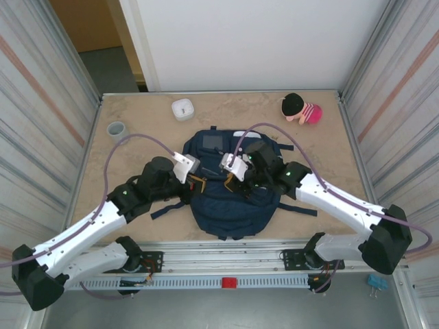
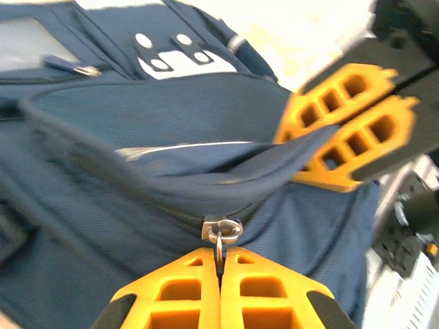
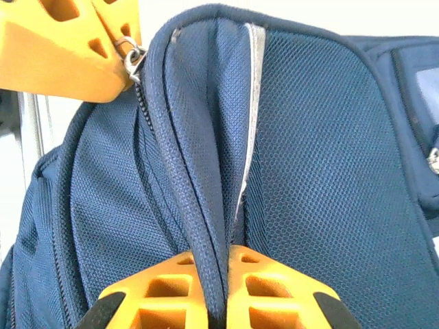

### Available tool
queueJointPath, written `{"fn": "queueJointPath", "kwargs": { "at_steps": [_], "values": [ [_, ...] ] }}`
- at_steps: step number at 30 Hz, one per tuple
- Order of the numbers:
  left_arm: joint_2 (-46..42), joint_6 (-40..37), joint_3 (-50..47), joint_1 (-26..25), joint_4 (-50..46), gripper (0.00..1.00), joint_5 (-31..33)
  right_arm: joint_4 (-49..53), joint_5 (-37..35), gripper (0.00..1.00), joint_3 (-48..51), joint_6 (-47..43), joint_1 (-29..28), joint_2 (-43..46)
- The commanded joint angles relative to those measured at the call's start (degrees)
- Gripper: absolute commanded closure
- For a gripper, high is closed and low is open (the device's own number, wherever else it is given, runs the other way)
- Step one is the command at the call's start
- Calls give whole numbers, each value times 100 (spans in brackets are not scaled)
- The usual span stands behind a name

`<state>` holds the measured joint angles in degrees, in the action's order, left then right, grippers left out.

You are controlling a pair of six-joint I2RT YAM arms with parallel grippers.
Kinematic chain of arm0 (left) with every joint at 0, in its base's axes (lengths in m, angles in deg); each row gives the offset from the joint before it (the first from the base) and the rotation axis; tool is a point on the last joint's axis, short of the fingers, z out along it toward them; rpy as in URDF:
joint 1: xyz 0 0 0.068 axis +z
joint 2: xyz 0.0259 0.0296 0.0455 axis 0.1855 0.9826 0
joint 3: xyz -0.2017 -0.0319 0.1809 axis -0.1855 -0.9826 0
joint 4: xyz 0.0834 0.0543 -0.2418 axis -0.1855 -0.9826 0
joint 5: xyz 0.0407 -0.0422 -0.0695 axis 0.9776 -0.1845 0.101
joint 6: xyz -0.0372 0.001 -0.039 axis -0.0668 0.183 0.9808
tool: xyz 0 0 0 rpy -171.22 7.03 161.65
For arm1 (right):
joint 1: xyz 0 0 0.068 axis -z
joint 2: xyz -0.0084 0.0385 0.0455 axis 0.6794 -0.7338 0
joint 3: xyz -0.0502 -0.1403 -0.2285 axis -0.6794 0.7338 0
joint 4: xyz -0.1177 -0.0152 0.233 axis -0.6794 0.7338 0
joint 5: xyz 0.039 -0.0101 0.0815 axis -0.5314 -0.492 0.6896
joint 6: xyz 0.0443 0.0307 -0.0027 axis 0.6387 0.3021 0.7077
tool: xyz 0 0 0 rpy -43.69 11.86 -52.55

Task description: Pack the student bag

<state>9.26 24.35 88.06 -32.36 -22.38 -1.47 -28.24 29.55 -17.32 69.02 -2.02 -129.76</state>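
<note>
Nearest me, at the bottom of the top view, a red tag [image 1: 228, 282] sits on the rail and a blue clip [image 1: 375, 282] lies at lower right. Both arms reach up the frame from there and meet over the bag [image 1: 233, 212]. It lies flat in the middle of the table [image 1: 329, 151], with dark straps sticking out at its left and right.

My left gripper [image 1: 197, 179] is on the bag's left side, just left of frame centre. In the left wrist view its fingers [image 2: 171, 301] are pressed together at bottom centre. The metal zip pull [image 2: 221, 229] is nipped between their tips, and its ring hangs from the zip line just under a raised lip of blue cloth.

My right gripper [image 1: 234, 179] is near it, to its right in the top view. In the right wrist view it sits at bottom centre with its jaws clamped tight on a fold [image 3: 206, 171] of the bag. The fold is a ridge of fabric with the zip edge running along it, and it rises up the middle of the frame. The left wrist view has the same pinch at upper right, the cloth caught between two orange fingers.

Farther up the left wrist view, the bag's white patch [image 2: 175, 62] shows near the top.

Beyond the bag in the top view, a grey cup sits at upper left. A small white box [image 1: 182, 108] is near the far edge, and a pink and black plush toy [image 1: 300, 108] lies at upper right, well apart from both grippers.
</note>
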Motion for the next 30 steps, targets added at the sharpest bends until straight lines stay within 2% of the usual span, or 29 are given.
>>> {"fn": "queueJointPath", "kwargs": {
  "at_steps": [1, 7, 14, 17, 18, 21, 26, 30],
  "values": [
    [-7, -65, 181, 463, -285, 100, 670, -25, 53, 100, -589, -228, 502, 671],
    [640, 50, 268, 1345, 266, 100, 197, 382, 506, 100, -1316, -660, 858, 810],
    [1622, 145, 670, 1684, 642, 99, 22, 425, 616, 100, -1936, -676, 1298, 606],
    [1652, 196, 920, 1686, 764, 78, -120, 454, 611, 100, -2329, -647, 1594, 376],
    [1617, 186, 1002, 1686, 752, 68, -82, 460, 548, 100, -2500, -608, 1690, 284],
    [1441, 71, 1240, 1686, 459, 47, 114, 428, 344, 100, -2895, -492, 1955, 43],
    [1180, 3, 1574, 1745, -700, 29, 581, 416, 16, 100, -3322, -471, 2234, -183],
    [1035, 174, 1659, 1865, -1842, 20, 848, 398, -596, 100, -3377, -451, 2246, -221]
  ]
}}
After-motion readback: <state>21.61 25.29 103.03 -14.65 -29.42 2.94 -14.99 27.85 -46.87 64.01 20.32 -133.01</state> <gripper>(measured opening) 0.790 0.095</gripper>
